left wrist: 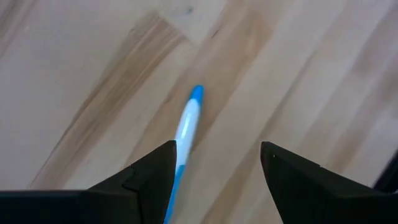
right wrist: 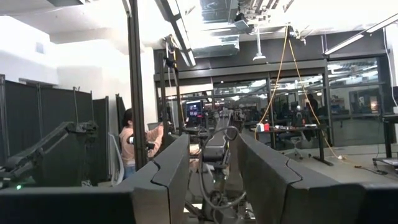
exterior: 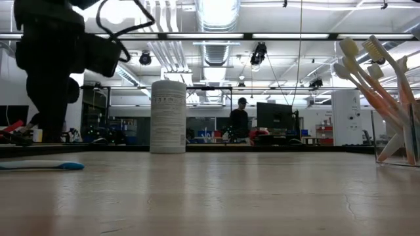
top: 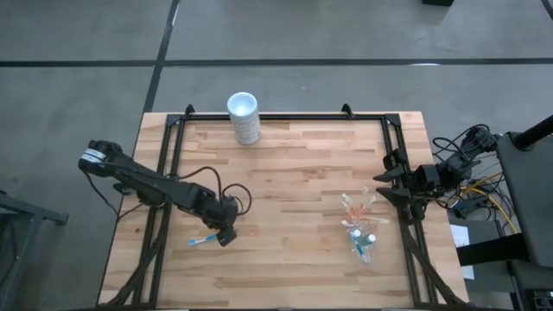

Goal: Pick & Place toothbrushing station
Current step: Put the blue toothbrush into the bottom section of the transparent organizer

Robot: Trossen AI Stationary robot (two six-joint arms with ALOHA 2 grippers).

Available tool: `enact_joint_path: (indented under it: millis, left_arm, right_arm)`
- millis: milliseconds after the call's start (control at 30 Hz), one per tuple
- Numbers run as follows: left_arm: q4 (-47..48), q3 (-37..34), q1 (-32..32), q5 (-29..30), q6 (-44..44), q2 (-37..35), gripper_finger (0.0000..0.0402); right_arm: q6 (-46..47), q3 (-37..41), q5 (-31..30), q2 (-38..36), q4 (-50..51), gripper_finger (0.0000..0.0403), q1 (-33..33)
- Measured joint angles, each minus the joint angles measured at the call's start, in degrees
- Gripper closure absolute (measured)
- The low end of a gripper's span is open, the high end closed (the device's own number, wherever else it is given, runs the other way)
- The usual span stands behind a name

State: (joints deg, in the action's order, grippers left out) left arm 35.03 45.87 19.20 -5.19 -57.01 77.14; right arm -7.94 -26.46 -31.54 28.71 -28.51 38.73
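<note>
Toothbrush (top: 200, 240) lies on bench (top: 294, 173) beneath open, empty left end effector (top: 226, 235); right end effector (right wrist: 211, 168) parted, empty.

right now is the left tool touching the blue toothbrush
Cannot tell. In the left wrist view the blue toothbrush runs beside one finger of the left tool, with no plain contact or gap.

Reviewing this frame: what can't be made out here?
- Blue-and-white toothbrush: left wrist view, its near end is hidden behind the left tool; open fingers, no contact visible.
- Clear cup: high view, contents too small to count; low view, cut off by the picture edge.
- Right tool: open, faces the room, seeing no table.
</note>
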Motion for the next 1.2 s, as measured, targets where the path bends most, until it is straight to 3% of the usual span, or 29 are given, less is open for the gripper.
enact_joint_path:
  millis: [500,1200]
  left_arm:
    - [-12.1,-8.9,0.0,1.7,6.4,0.0,0.0163]
    - [-17.9,-12.9,-0.1,1.1,10.0,0.0,0.0163]
  right_arm:
    - [0.0,0.0,0.0,0.0,0.0,0.0286,0.0]
    - [0.0,0.0,0.0,0.0,0.0,0.0278,0.0]
